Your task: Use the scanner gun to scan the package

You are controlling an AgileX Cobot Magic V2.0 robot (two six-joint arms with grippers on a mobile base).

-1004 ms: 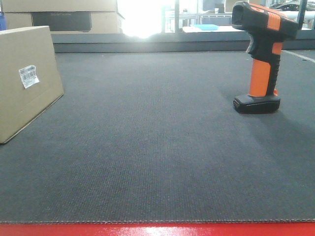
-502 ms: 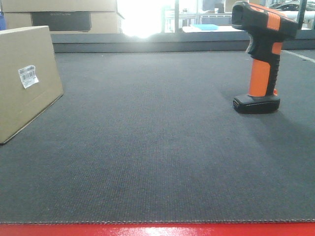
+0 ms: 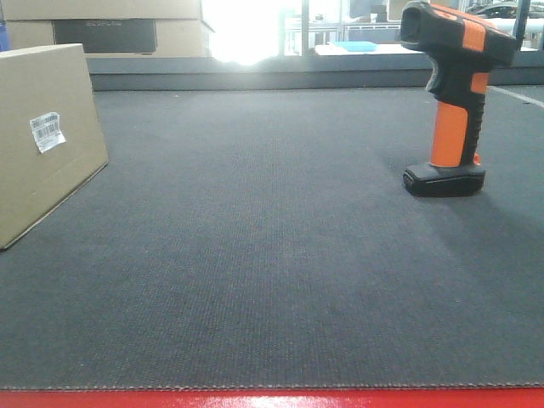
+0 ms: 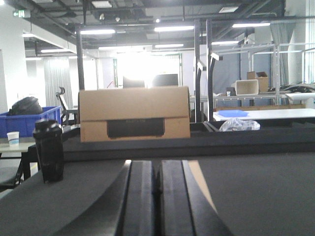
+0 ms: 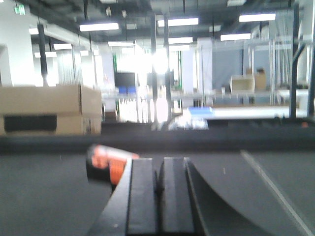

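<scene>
Two task items sit well apart on a dark grey woven mat point(image 3: 272, 280). Far left, cut off by the frame edge, is the package point(image 3: 38, 183): a plain tan cardboard box, bigger than the scanner, resting flat on the mat. Its one broad visible side is angled toward the mat's centre. High on that side is a small white label point(image 3: 48, 132), stuck on slightly crooked, w/ a black barcode and tiny print too small to read.

Far right is the scanner gun point(image 3: 455, 93), upright on its flat black base. It has a black body, an orange grip and an orange patch on the head, w/ the nose pointing left. A red strip point(image 3: 272, 399) runs along the mat's near edge. In the bg, top left, is a bigger cardboard box point(image 3: 102, 34) w/ a dark panel; its faint lettering can't be read.

Left wrist view: the left gripper point(image 4: 157, 169) has its two dark fingers pressed together w/ only a thin seam between, gripping nothing. A black cup point(image 4: 48, 150) stands to the left, w/ a blue bin point(image 4: 29, 120) behind.

Right wrist view, blurred: the right gripper point(image 5: 158, 169) fingers are likewise together, gripping nothing. The scanner is an orange-and-black smear just left of them.
</scene>
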